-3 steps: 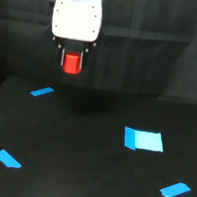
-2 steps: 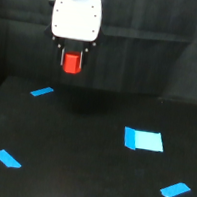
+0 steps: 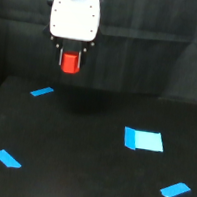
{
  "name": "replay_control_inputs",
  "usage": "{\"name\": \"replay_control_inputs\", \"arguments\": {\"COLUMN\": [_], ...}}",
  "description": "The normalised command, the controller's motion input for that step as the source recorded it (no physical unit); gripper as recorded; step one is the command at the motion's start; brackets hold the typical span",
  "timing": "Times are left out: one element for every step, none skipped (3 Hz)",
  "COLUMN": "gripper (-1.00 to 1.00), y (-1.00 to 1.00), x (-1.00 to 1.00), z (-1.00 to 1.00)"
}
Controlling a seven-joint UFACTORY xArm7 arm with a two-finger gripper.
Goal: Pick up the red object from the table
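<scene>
Already the gripper (image 3: 70, 62) was closed on the red object (image 3: 70, 63), which hung between its jaws well above the table (image 3: 79, 154), left of centre in the scene. Only the block's sides looked pinched, so a jolt or slackened grip might have dropped it onto the black surface below.

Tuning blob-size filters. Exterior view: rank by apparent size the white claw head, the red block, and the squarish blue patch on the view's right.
1. White rounded claw head, clearly largest.
2. Squarish flat bright blue patch.
3. Small red block held in the claw.
Patch and block differ modestly; the patch may sit nearer the camera, so true sizes are unsure.
</scene>
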Motion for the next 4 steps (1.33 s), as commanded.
{"name": "replay_control_inputs", "arguments": {"gripper": [-0.99,-0.94,-1.0,-1.0], "y": [0.03,-0.05,-0.01,-0.01], "x": [-0.03,0.06,-0.08,-0.1], "z": [0.02,0.04,-0.05,-0.02]}}
